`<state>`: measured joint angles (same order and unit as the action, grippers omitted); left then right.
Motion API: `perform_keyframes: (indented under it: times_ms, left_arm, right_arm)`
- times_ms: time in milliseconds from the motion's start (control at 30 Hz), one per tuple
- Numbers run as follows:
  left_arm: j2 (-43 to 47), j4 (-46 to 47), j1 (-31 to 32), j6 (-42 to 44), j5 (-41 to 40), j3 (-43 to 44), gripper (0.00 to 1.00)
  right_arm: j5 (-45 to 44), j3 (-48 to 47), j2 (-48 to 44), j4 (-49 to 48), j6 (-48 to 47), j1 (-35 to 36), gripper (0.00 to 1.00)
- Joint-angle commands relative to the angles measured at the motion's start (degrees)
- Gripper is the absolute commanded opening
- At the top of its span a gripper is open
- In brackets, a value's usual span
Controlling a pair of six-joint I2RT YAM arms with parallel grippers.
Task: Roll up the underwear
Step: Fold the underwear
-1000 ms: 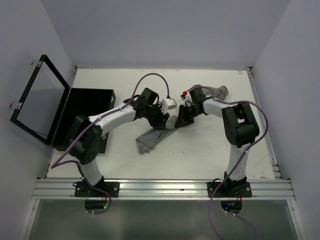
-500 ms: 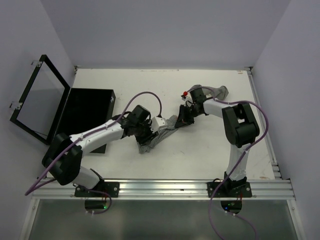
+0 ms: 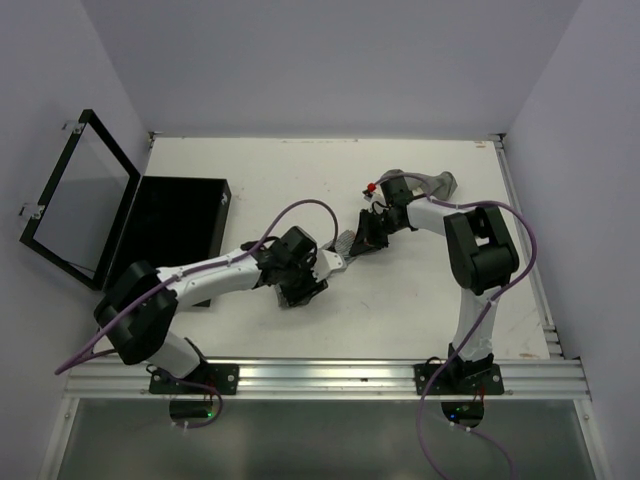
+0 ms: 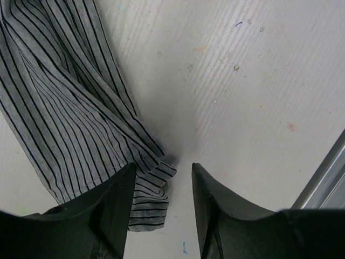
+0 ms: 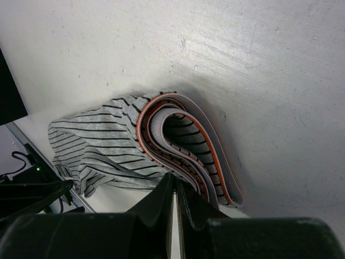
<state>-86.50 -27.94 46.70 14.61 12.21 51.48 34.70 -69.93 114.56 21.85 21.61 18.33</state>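
Left end effector (image 4: pixel 163 167) spread over underwear (image 4: pixel 70 118) corner, bare table (image 4: pixel 253 81) beside

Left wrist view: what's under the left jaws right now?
The striped grey underwear: its folded corner pokes into the gap between the open left jaws, lying on the white table. One jaw covers the cloth's near edge, so how far it runs there is hidden.

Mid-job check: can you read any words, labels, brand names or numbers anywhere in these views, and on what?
None can be read. The striped underwear and its orange-edged waistband show no legible print, and the black box and the table carry no readable marks.
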Motion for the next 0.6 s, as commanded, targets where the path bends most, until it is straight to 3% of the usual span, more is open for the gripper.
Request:
perform_keyframes:
  times_ms: [0, 367, 567]
  left_arm:
    - [-1.3, 3.16, 1.2, -1.43, -2.36, 0.72, 0.5]
    - [-4.82, 5.18, 2.96, -2.04, -9.39, 2.39, 0.46]
    - [-4.65, 5.36, 3.05, -2.22, -11.94, 2.92, 0.31]
  right_arm:
    - [-5.61, 1.38, 2.6, 0.48, -0.86, -0.92, 0.11]
    - [-5.78, 1.11, 2.86, 0.83, -0.95, -1.19, 0.11]
    - [-5.96, 1.55, 2.6, 0.74, -1.13, -1.36, 0.11]
